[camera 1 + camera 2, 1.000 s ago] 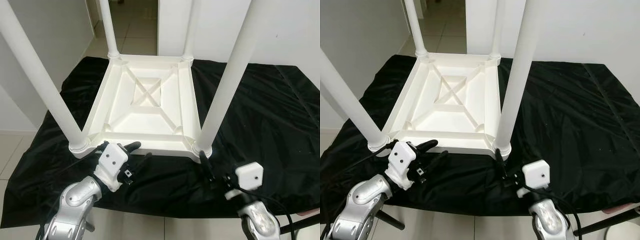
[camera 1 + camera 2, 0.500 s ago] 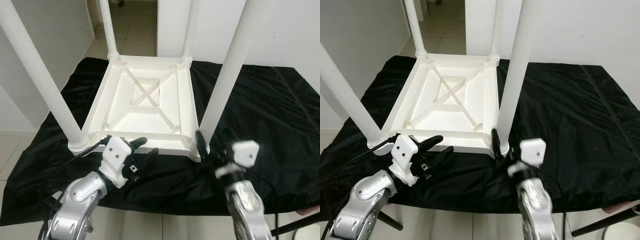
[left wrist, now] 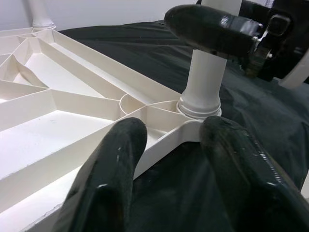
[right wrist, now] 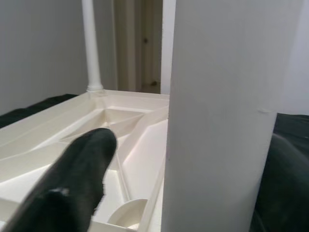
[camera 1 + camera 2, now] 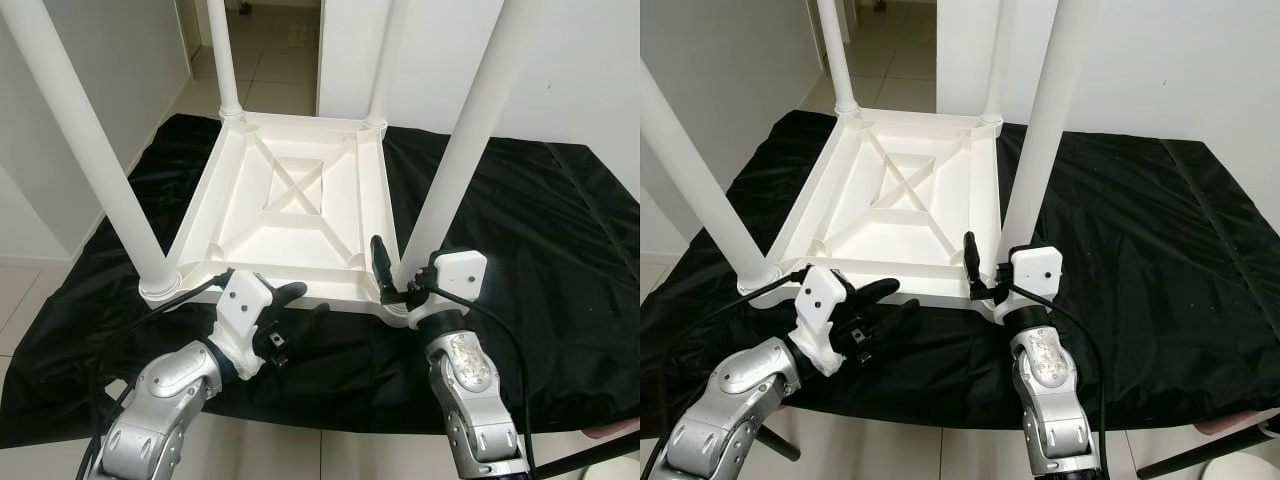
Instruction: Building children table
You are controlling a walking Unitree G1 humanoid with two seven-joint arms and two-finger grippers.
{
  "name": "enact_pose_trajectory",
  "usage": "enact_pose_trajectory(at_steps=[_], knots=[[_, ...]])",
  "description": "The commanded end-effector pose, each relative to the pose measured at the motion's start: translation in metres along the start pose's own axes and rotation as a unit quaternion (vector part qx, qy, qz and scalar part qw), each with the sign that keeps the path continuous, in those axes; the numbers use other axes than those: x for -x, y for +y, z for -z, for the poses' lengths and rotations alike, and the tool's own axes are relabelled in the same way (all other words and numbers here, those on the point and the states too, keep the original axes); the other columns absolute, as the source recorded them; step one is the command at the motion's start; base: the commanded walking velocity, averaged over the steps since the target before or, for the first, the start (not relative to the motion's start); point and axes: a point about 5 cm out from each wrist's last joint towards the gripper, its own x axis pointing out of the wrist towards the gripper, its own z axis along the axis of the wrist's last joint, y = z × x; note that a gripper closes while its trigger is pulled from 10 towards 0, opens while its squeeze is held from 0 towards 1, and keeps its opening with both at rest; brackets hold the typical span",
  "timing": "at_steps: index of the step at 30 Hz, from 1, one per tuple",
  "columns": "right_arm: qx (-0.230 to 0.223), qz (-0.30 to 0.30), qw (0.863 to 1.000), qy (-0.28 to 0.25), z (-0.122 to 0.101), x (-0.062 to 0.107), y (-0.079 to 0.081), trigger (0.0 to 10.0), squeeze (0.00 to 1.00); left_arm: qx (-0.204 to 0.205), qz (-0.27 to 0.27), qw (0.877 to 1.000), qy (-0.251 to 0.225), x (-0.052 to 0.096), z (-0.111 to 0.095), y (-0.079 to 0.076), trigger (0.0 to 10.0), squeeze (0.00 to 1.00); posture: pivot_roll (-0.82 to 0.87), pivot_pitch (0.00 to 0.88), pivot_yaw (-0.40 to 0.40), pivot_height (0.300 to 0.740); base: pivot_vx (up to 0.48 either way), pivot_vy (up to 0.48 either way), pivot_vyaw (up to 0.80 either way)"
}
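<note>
- Right gripper (image 5: 395,277): its two long black fingers are spread to either side of the near right white plastic table leg (image 5: 470,150), just above the leg's socket collar; in the right wrist view the leg stands between the fingers, and whether the fingers (image 4: 72,183) press on it cannot be told.
- Left gripper (image 5: 295,305): fingers spread apart, holding nothing, poised at the near edge of the upturned white plastic children's table top (image 5: 290,205); in the left wrist view the rim of the top lies between the two fingers (image 3: 106,183).
- Table top: lies upside down on a black cloth (image 5: 520,250), its ribbed underside facing up with a crossed brace around a square central recess; the recess holds nothing.
- Other legs: a near left white leg (image 5: 85,150), a far left white leg (image 5: 225,55) and a far right white leg (image 5: 385,60) stand upright in their corner sockets.
- Surroundings: pale tiled floor (image 5: 265,60) beyond the cloth and white walls (image 5: 590,70) on both sides.
- Markings: no readable writing on the table or the grippers.
</note>
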Motion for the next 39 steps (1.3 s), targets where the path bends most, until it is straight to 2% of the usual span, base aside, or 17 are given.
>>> enact_pose_trajectory(at_steps=[1, 2, 3, 4, 5, 9, 21, 39], knots=[[0.001, 0.007, 1.0, 0.014, 0.004, -0.001, 0.0, 2.0, 0.0, 0.001, 0.005, 1.0, -0.001, 0.0, -0.002, -0.001, 10.0, 0.0, -0.03, 0.02, -0.015, 0.74, 0.0, 0.0, 0.0], [0.001, 0.009, 1.0, 0.018, 0.006, -0.001, -0.001, 0.0, 0.0, 0.002, 0.005, 1.0, -0.001, 0.0, -0.003, -0.002, 10.0, 0.0, -0.02, 0.022, -0.023, 0.74, 0.0, 0.0, 0.0], [0.004, 0.018, 1.0, 0.023, 0.007, -0.001, -0.003, 4.7, 0.0, 0.003, 0.004, 1.0, 0.0, 0.0, -0.003, -0.002, 10.0, 0.0, -0.02, 0.022, -0.023, 0.74, 0.0, 0.0, 0.0], [0.004, 0.018, 1.0, 0.023, 0.007, -0.001, -0.003, 4.7, 0.0, 0.003, 0.004, 1.0, 0.0, 0.0, -0.003, -0.002, 10.0, 0.0, -0.02, 0.022, -0.023, 0.74, 0.0, 0.0, 0.0], [0.003, 0.022, 0.999, 0.027, 0.008, -0.002, -0.004, 10.0, 0.0, 0.004, 0.004, 1.0, 0.002, 0.0, -0.004, -0.002, 10.0, 0.0, -0.02, 0.022, -0.023, 0.74, 0.0, 0.0, 0.0], [0.003, 0.036, 0.998, 0.046, 0.013, -0.003, -0.006, 10.0, 0.0, 0.007, 0.005, 1.0, 0.008, 0.0, -0.005, -0.002, 10.0, 0.0, -0.02, 0.024, -0.026, 0.74, 0.0, 0.0, 0.0], [-0.006, 0.04, 0.998, 0.055, 0.016, -0.004, -0.003, 10.0, 0.0, 0.007, 0.005, 1.0, 0.011, 0.001, -0.005, -0.003, 10.0, 0.0, -0.02, 0.03, -0.024, 0.74, 0.0, 0.0, 0.0], [-0.054, 0.041, 0.996, 0.051, 0.011, -0.026, 0.002, 10.0, 0.0, -0.006, 0.007, 1.0, 0.012, -0.003, -0.011, -0.004, 10.0, 0.0, -0.01, 0.035, -0.029, 0.74, 0.0, 0.0, 0.0]])
